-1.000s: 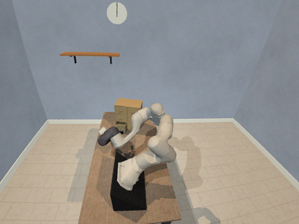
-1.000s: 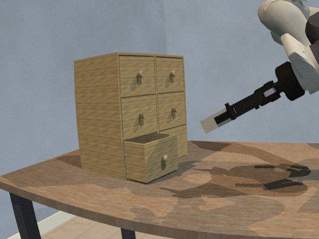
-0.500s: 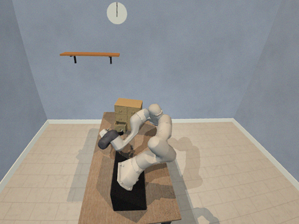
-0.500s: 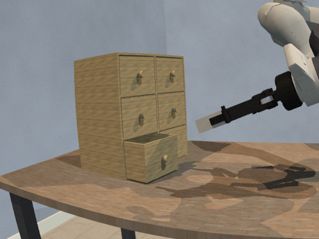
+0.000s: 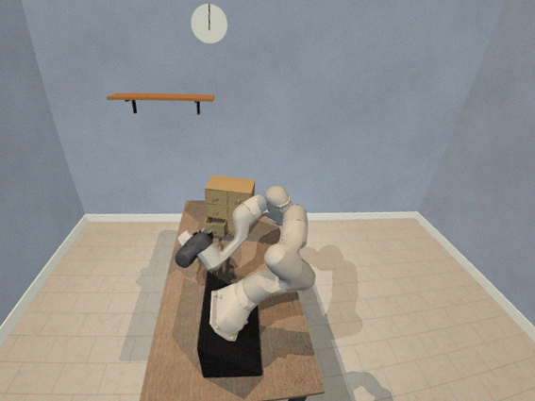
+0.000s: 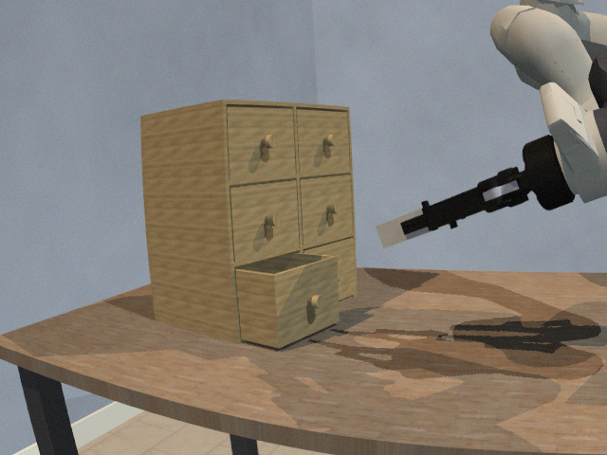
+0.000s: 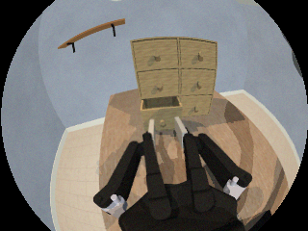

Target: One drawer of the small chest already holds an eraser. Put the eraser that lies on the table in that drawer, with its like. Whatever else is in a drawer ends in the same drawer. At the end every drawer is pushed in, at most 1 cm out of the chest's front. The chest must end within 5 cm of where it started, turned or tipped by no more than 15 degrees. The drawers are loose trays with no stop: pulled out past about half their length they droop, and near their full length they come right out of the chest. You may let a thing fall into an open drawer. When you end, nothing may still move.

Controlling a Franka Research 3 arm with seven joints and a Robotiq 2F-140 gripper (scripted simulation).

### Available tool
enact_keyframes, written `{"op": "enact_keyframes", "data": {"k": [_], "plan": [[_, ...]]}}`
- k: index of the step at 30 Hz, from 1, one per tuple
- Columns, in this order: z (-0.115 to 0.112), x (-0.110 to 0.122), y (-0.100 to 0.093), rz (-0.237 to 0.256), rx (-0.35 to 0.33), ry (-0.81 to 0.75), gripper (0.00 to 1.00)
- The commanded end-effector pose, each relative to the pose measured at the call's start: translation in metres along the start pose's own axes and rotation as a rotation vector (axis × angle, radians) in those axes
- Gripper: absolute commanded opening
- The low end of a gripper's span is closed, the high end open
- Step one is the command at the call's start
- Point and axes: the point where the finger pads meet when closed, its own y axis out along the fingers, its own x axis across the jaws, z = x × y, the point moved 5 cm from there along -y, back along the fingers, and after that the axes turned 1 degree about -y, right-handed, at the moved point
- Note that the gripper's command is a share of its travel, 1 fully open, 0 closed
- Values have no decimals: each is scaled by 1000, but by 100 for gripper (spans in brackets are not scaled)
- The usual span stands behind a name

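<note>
The small wooden chest (image 5: 230, 184) (image 6: 189, 215) (image 7: 179, 70) stands upright. Its lower left drawer (image 5: 215, 228) (image 6: 257, 311) (image 7: 150, 115) is partly out and level; the other drawers look pushed in. That drawer's inside is dark, and no eraser can be made out in it or on the table in any view. My gripper (image 7: 165, 124) is partly open, with a narrow gap and nothing between its pale fingertips. In the exterior view it points at the chest, slanting down, in the air in front of and above the open drawer, touching nothing. The drawer's knob (image 6: 315, 300) (image 7: 163, 123) is free.
The table (image 5: 174, 355) (image 6: 206, 391) (image 7: 120, 106) carries the chest at its far end and the arm's black base block (image 5: 223, 355). The chest stands close to the table's far left edges. Arm shadows lie across the table. A wall shelf (image 5: 165, 97) (image 7: 93, 31) hangs far behind.
</note>
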Motion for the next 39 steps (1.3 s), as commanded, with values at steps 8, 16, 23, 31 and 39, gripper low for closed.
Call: {"op": "enact_keyframes", "data": {"k": [8,16,23,31,39], "plan": [[1,0,0,-1,5,12,0],[-3,0,5,-1,5,12,0],[-20,-1,29,-1,5,12,0],[-42,-1,60,-1,5,12,0],[-63,-2,89,-1,5,12,0]]}}
